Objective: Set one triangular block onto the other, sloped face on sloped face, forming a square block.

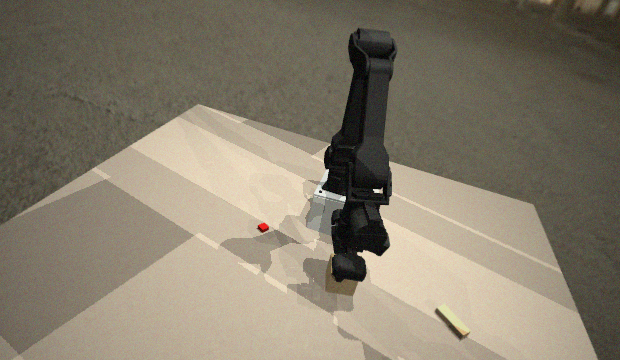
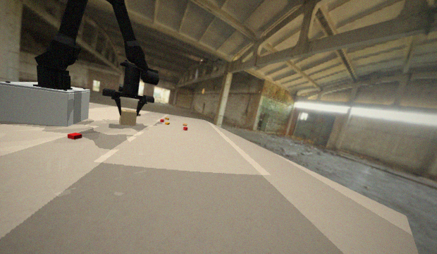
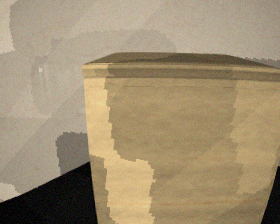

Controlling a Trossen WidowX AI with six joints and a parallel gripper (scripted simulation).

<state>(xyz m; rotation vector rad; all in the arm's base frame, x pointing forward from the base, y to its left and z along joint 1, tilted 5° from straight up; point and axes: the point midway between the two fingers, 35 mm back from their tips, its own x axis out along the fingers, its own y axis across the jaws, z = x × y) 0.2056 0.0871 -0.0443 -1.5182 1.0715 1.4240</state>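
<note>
My gripper point(image 1: 347, 276) point(image 2: 128, 113) points down, low over the table, and is shut on a tan wooden triangular block point(image 3: 186, 145). The held block's broad flat face fills much of the wrist view. The other triangular block point(image 3: 171, 57) shows there as a narrow, darker strip just past the held block's far edge. In the top and exterior views the two blocks together look like one squarish tan shape at table level. The seam, the sloped faces and any small gap between them cannot be made out. My gripper's housing hides much of the shape in the top view.
A small red block point(image 1: 263, 227) point(image 2: 75, 135) lies apart from the wooden blocks. A pale yellow bar point(image 1: 452, 320) lies on the other side in the top view. Several small red and orange pieces point(image 2: 162, 121) point(image 2: 185, 128) lie farther back. The grey-white arm base point(image 1: 326, 215) point(image 2: 35, 106) stands nearby.
</note>
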